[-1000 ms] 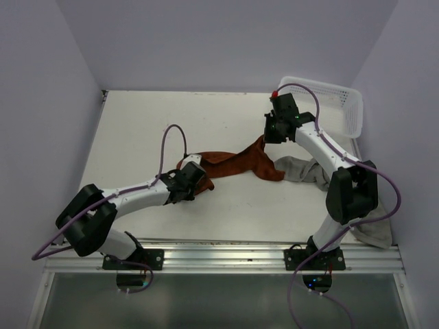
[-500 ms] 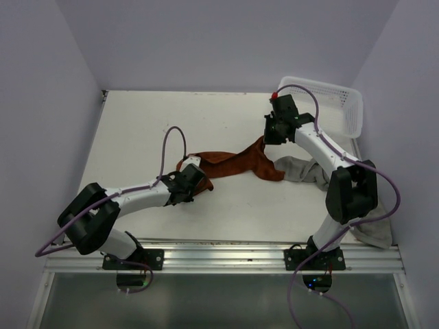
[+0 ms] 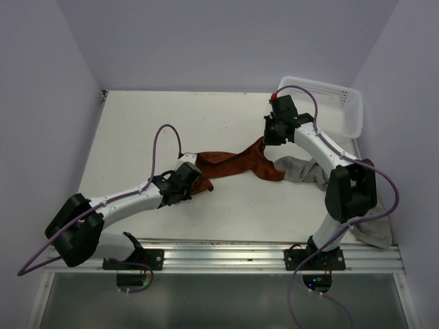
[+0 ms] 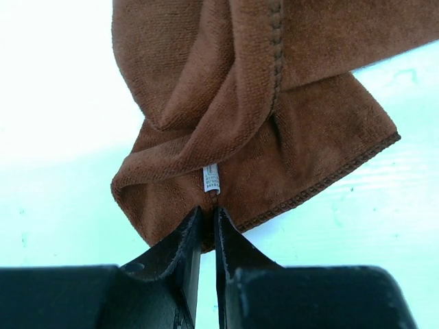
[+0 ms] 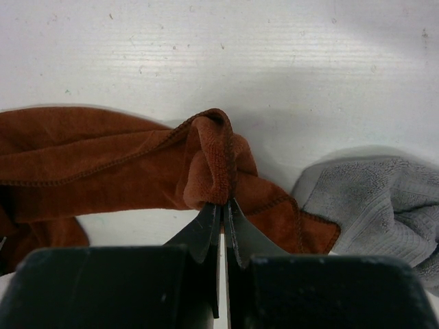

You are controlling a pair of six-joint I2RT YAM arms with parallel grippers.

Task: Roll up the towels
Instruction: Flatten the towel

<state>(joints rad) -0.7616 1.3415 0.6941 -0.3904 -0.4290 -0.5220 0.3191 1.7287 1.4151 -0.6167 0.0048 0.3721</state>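
Unrolled rust-brown towel (image 3: 233,164), stretched out
The left tool (image 4: 208,219) pinches one bunched end, the right tool (image 5: 223,205) the other; the rumpled grey towel (image 3: 302,170) lies just beside the latter.

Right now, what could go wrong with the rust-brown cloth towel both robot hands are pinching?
The left gripper pinches only a thin edge of the rust-brown cloth towel, so it might slip free when pulled. The soft grey cloth towel touches the brown one's end near the right gripper, so it might get dragged along.
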